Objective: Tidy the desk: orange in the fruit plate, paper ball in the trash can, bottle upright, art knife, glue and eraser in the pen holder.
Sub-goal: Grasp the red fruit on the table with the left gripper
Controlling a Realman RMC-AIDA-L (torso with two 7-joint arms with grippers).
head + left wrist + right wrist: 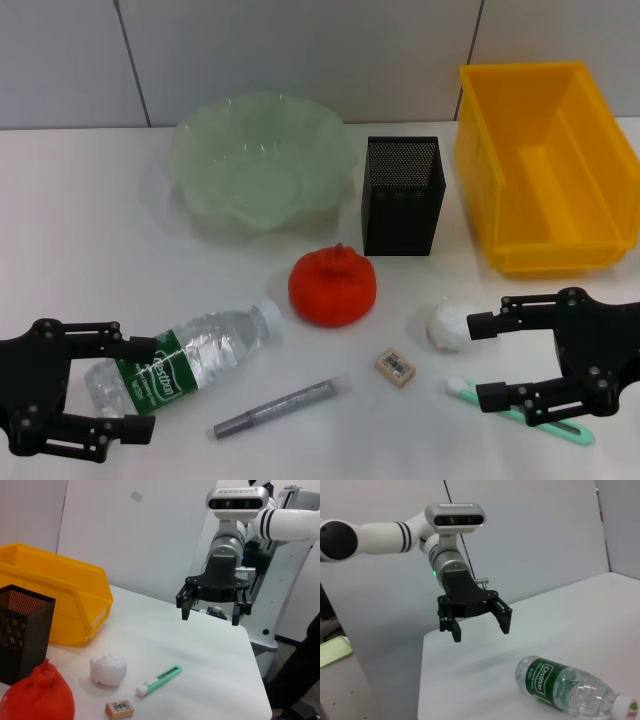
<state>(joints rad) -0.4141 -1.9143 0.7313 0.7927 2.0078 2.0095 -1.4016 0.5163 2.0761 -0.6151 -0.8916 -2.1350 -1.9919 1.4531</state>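
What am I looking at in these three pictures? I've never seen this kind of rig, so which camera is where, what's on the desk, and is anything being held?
This is a two-armed robot at a white desk. The head view looks down from its head; the other two come from cameras on its wrists, so each shows the opposite arm.

The left gripper hangs over the near left, above the bottom of the lying bottle. The right gripper hangs over the near right, by the paper ball and the art knife. Both have their jaws open and hold nothing.

At the back stand the fruit plate, the pen holder and the trash can. In front lie the orange, the eraser and the glue. Nothing is tidied yet.
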